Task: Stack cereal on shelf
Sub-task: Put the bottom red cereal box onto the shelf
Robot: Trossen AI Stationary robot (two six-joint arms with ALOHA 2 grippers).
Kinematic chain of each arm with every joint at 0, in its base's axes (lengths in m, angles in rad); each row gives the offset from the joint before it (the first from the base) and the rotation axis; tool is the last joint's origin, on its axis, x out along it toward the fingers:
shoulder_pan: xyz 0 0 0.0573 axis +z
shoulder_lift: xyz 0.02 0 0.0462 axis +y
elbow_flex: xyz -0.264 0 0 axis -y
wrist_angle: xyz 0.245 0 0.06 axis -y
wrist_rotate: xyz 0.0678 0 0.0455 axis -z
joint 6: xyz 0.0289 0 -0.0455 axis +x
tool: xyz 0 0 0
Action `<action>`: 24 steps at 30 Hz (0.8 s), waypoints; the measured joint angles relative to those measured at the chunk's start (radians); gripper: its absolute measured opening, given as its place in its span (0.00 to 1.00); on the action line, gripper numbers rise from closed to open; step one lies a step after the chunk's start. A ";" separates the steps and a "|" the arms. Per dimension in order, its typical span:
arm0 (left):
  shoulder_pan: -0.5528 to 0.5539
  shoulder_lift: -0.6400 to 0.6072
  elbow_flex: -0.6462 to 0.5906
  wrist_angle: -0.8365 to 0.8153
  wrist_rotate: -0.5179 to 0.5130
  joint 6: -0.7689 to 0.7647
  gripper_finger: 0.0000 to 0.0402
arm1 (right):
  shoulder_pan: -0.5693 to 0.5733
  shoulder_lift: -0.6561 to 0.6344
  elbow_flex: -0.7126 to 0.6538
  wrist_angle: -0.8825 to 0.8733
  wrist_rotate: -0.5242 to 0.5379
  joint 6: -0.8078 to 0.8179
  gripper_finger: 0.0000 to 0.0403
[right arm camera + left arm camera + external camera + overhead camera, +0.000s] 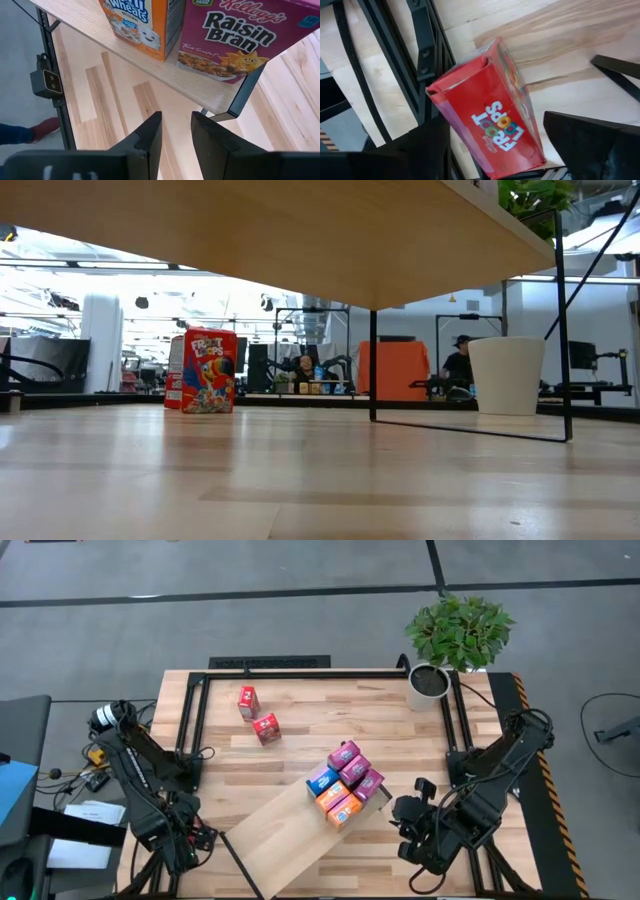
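High view: I've got the shelf (285, 840) lying slantwise on the tabletop (320, 715), w/ six cereal boxes (345, 783) clustered at its plant-side end, pink, blue & orange. Two red boxes (257, 715) sit apart on the tabletop, well away from the shelf toward the far rail. Right gripper (418, 802) hangs just beside the shelf's loaded end, empty; right wrist cam shows its fingers (147, 137) only narrowly parted, nothing between, facing the Raisin Bran box (240, 35). Left gripper (495, 150) sits off the shelf's near-left end by the frame; fingers spread wide around a red Froot Loops box (490, 117), can't tell if they're touching it.
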 joint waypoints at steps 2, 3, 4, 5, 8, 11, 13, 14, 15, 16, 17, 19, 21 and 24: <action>0.000 0.000 0.000 0.000 -0.005 0.000 0.70 | 0.000 0.000 0.000 0.000 0.000 0.000 0.31; 0.000 0.000 0.000 -0.001 -0.008 0.000 0.67 | 0.000 0.000 0.000 0.000 0.000 0.000 0.31; 0.000 0.000 0.000 -0.001 -0.010 0.000 0.65 | 0.000 0.000 0.000 0.000 0.000 0.000 0.31; 0.000 0.000 0.000 -0.001 -0.015 0.000 0.62 | 0.000 0.000 0.000 0.000 0.000 0.000 0.31; 0.000 0.000 0.000 -0.001 -0.019 0.006 0.56 | 0.000 0.000 0.000 0.000 0.000 0.000 0.32; 0.000 0.000 0.000 0.001 -0.019 0.007 0.52 | 0.000 0.000 0.000 -0.001 0.000 0.000 0.32; 0.000 -0.001 0.000 0.005 -0.019 0.008 0.50 | 0.000 0.000 0.000 -0.003 0.000 0.000 0.32; 0.000 -0.002 0.001 0.005 -0.019 0.010 0.49 | 0.000 0.000 0.000 -0.003 0.000 0.000 0.31; 0.000 -0.003 0.005 0.003 -0.019 0.011 0.48 | 0.000 0.000 0.000 -0.003 0.000 0.000 0.31; 0.000 -0.005 0.008 0.000 -0.019 0.016 0.48 | 0.000 0.000 0.000 -0.004 0.000 0.000 0.31; 0.000 -0.008 0.009 0.000 -0.019 0.022 0.48 | 0.000 0.000 0.000 -0.004 0.000 -0.001 0.31; 0.000 -0.020 0.010 0.000 -0.020 0.029 0.47 | 0.000 0.000 0.000 -0.005 0.000 -0.001 0.31; 0.000 -0.037 0.010 0.000 -0.027 0.026 0.47 | 0.000 0.000 0.000 -0.007 0.000 -0.001 0.31; 0.001 -0.074 0.010 -0.007 -0.042 0.021 0.47 | 0.000 0.000 0.000 -0.008 0.009 -0.004 0.30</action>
